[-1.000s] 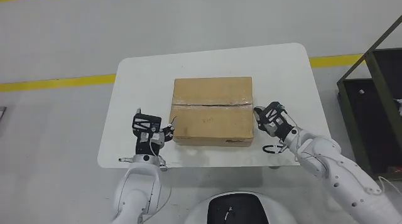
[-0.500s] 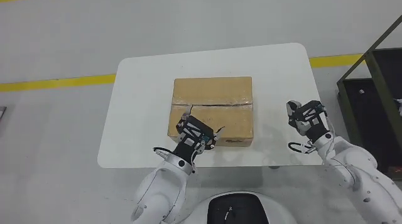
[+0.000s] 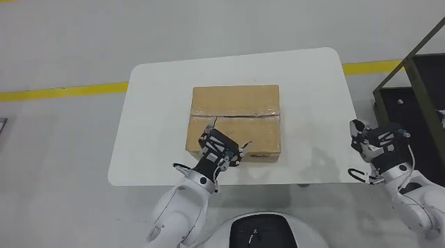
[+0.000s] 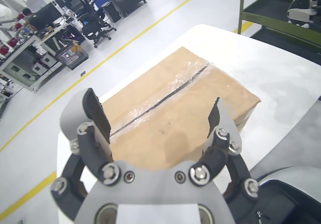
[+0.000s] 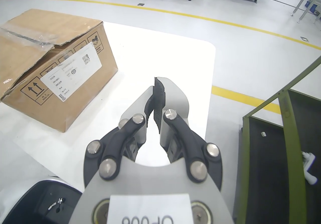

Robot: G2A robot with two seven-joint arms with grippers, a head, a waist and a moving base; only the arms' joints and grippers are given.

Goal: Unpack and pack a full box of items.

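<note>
Since a second ago both arms have shifted about the white table [image 3: 146, 102]. The cardboard box [image 3: 235, 102] sits mid-table, flaps shut and seam taped, so you've unpacked nothing and the whole task remains. Your left gripper [image 4: 154, 109] has come over the box's near half, jaws wide and empty. Your right gripper [image 5: 157, 94] has swung out to the table's edge, pinched together on nothing.

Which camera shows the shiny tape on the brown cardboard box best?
The left wrist view: the clear shiny tape runs nearly its whole length along the brown cardboard box, close up. The top view shows it as a thin line; the right wrist view, one crinkled end.
</note>
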